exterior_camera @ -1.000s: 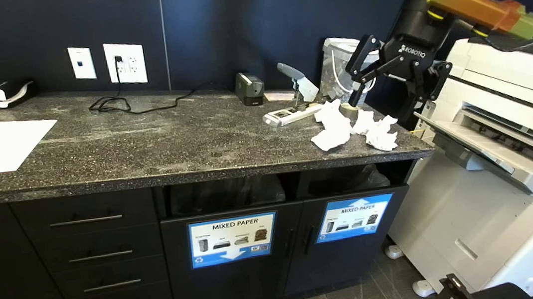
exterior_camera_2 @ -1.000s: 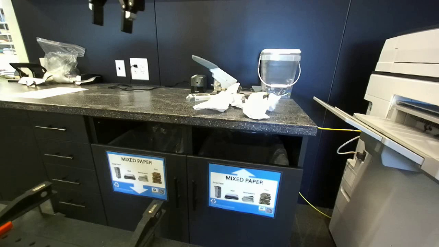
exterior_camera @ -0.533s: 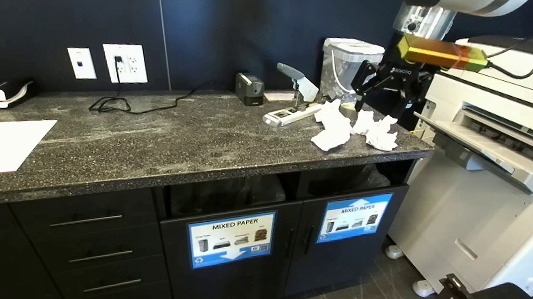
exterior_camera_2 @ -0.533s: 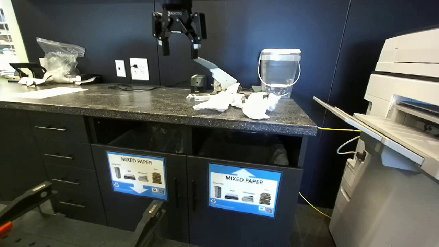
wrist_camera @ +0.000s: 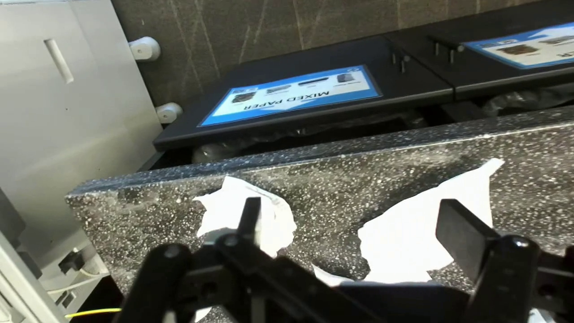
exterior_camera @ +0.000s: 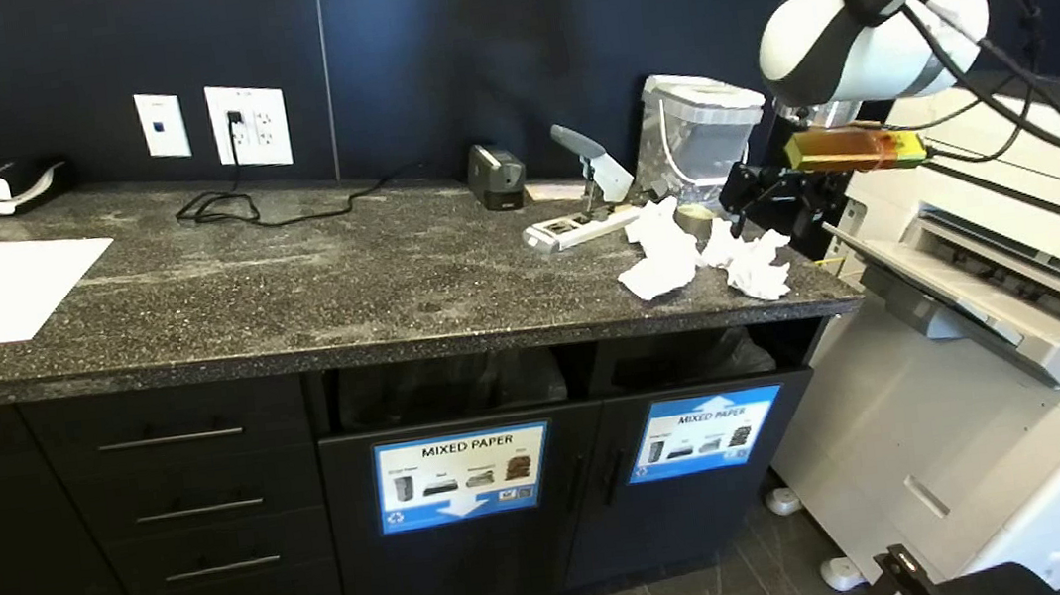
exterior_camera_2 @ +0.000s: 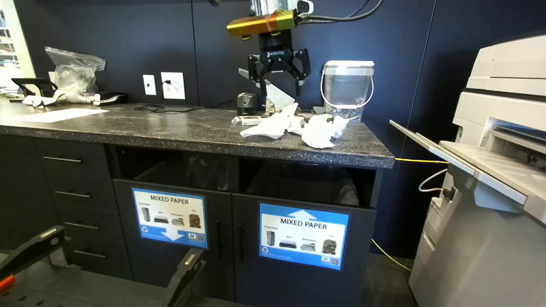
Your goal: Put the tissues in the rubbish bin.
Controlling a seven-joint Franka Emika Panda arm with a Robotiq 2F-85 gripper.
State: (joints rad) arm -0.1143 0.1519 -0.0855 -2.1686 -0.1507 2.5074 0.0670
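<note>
I see the gripper released, jaws spread wide, above the tissues, upper middle in an exterior view. Tissues lie crumpled on the counter, mid-frame. Rubbish bin below, dark, blue-labelled, lower right of centre. Clear bucket behind tissues, upper right.

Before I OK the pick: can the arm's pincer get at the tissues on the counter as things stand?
Likely yes: the pincer hangs open over the counter, and the wrist view shows nothing between it and the tissues. A tape-like roll close by could get bumped.
</note>
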